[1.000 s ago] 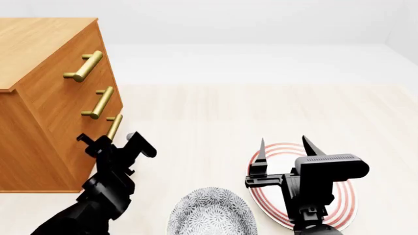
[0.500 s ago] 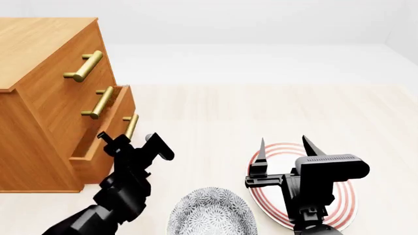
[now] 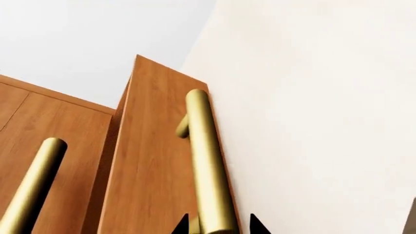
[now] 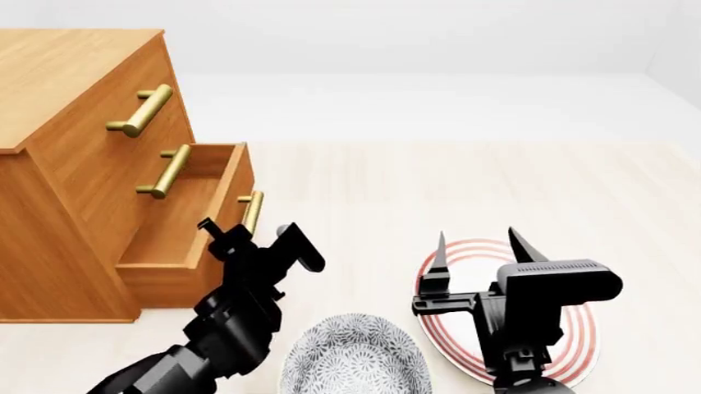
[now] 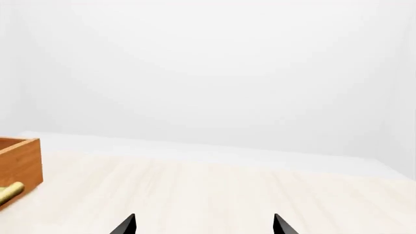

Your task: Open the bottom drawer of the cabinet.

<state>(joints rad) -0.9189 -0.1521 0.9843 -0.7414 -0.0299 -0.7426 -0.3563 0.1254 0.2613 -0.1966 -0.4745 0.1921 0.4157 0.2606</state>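
Observation:
The orange-brown cabinet [image 4: 66, 82] stands at the left of the head view. Its bottom drawer [image 4: 180, 226] is pulled out well past the two upper drawers, and its inside shows. My left gripper [image 4: 249, 230] is shut on the bottom drawer's brass bar handle [image 4: 253, 211]. In the left wrist view the handle [image 3: 204, 161] runs between my left gripper's [image 3: 221, 226] two fingertips, in front of the drawer front [image 3: 153, 165]. My right gripper [image 4: 475, 246] is open and empty, above the plate. It also shows open in the right wrist view [image 5: 202, 225].
A red-striped plate [image 4: 579, 332] lies under my right arm. A grey patterned bowl [image 4: 353, 359] sits at the front between the arms. The middle drawer's handle [image 4: 170, 171] and the top one [image 4: 143, 111] are just above. The drawer's corner [image 5: 19, 158] shows in the right wrist view.
My left gripper has moved to the right with the handle. The bottom drawer has slid from shut to well out of the cabinet. The right arm has not moved.

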